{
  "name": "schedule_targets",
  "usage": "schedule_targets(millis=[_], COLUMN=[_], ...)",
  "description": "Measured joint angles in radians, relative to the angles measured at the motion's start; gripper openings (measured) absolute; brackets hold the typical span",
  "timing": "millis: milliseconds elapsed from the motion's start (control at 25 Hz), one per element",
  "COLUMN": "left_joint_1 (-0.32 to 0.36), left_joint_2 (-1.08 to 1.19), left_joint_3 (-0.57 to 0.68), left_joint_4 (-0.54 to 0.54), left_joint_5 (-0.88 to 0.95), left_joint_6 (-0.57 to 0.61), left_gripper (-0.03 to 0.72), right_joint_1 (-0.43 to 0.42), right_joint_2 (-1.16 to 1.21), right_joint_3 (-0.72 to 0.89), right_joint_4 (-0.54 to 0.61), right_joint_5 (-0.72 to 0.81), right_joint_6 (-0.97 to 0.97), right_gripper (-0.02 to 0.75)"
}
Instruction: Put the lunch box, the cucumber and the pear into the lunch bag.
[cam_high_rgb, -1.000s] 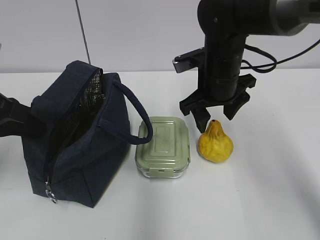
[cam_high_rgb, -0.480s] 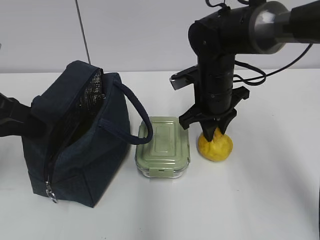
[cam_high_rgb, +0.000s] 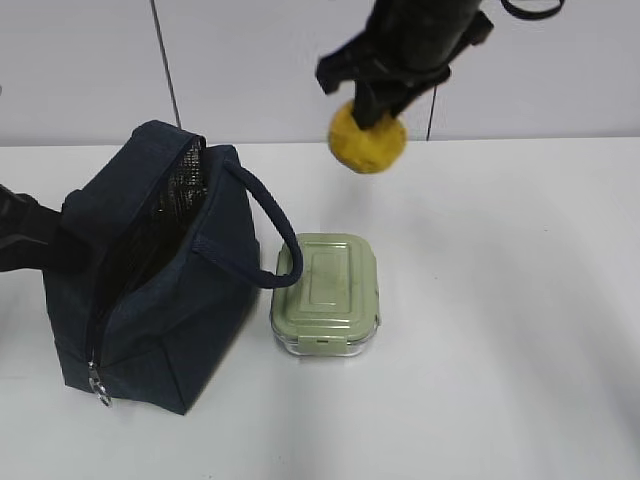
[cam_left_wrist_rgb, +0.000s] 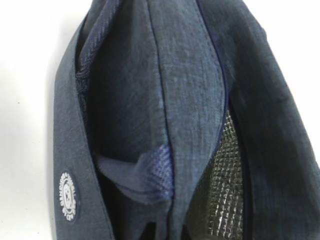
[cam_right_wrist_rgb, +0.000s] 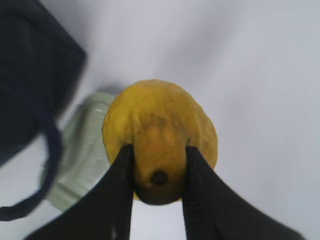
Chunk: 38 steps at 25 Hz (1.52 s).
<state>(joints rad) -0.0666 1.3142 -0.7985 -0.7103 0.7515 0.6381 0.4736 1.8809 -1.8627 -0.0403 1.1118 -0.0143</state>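
Observation:
The yellow pear (cam_high_rgb: 368, 138) hangs high above the table, behind the lunch box, with my right gripper (cam_high_rgb: 378, 108) shut on its narrow neck. From the right wrist, both black fingers (cam_right_wrist_rgb: 122, 175) press the pear (cam_right_wrist_rgb: 160, 130) around its dark tip. The sage-lidded lunch box (cam_high_rgb: 326, 293) rests on the table beside the navy lunch bag (cam_high_rgb: 150, 290), whose mouth gapes and shows silvery lining (cam_left_wrist_rgb: 225, 190). My left arm (cam_high_rgb: 20, 238) reaches in against the bag's left side; its fingers are hidden in the fabric (cam_left_wrist_rgb: 190, 100), shut on the bag's edge. The cucumber is out of view.
One loop handle (cam_high_rgb: 272, 235) of the bag arches out over the lunch box's left edge. The white table (cam_high_rgb: 520, 330) spreads to the right and front. A pale wall stands behind.
The right gripper dropped onto the pear, shut on its neck, then lifted it up and leftward off the table. Bag, lunch box and left arm have not moved.

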Motion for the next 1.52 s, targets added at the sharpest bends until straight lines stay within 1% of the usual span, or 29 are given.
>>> schedule_targets(millis=[40,80,200,400,640,960,1000,1040,1080,1160,1240,1280,1320,1440,1520], left_joint_1=[0.000,0.000,0.000,0.000,0.000,0.000,0.000,0.000,0.000,0.000,0.000,0.000,0.000,0.000,0.000], left_joint_2=[0.000,0.000,0.000,0.000,0.000,0.000,0.000,0.000,0.000,0.000,0.000,0.000,0.000,0.000,0.000], left_joint_3=[0.000,0.000,0.000,0.000,0.000,0.000,0.000,0.000,0.000,0.000,0.000,0.000,0.000,0.000,0.000], left_joint_4=[0.000,0.000,0.000,0.000,0.000,0.000,0.000,0.000,0.000,0.000,0.000,0.000,0.000,0.000,0.000], left_joint_5=[-0.001,-0.001,-0.002,-0.002,-0.002,-0.002,-0.002,-0.002,-0.003,-0.003,-0.005,-0.005,-0.006,-0.008,-0.011], left_joint_6=[0.000,0.000,0.000,0.000,0.000,0.001,0.001,0.001,0.001,0.001,0.001,0.001,0.001,0.001,0.001], left_gripper=[0.001,0.001,0.001,0.001,0.001,0.001,0.001,0.001,0.001,0.001,0.001,0.001,0.001,0.001,0.001], right_joint_1=[0.006,0.018,0.061,0.141,0.195,0.201,0.201,0.201,0.201,0.201,0.201,0.201,0.201,0.200,0.181], right_joint_2=[-0.002,-0.002,-0.002,0.012,0.084,0.173,0.181,0.186,0.187,0.187,0.187,0.187,0.187,0.160,0.124], right_joint_3=[-0.021,-0.045,-0.071,-0.072,-0.073,-0.073,-0.073,-0.073,-0.073,-0.073,-0.074,-0.074,-0.074,-0.074,-0.074], right_joint_4=[0.040,0.112,0.226,0.314,0.346,0.354,0.354,0.354,0.354,0.354,0.354,0.354,0.354,0.354,0.346], right_joint_5=[0.000,-0.008,-0.043,-0.091,-0.106,-0.106,-0.099,-0.097,-0.095,-0.093,-0.093,-0.093,-0.093,-0.095,-0.106], right_joint_6=[-0.024,-0.064,-0.125,-0.226,-0.285,-0.304,-0.304,-0.304,-0.304,-0.304,-0.304,-0.304,-0.304,-0.282,-0.253], right_gripper=[0.183,0.183,0.182,0.182,0.182,0.188,0.204,0.241,0.293,0.429,0.540,0.559,0.562,0.557,0.554])
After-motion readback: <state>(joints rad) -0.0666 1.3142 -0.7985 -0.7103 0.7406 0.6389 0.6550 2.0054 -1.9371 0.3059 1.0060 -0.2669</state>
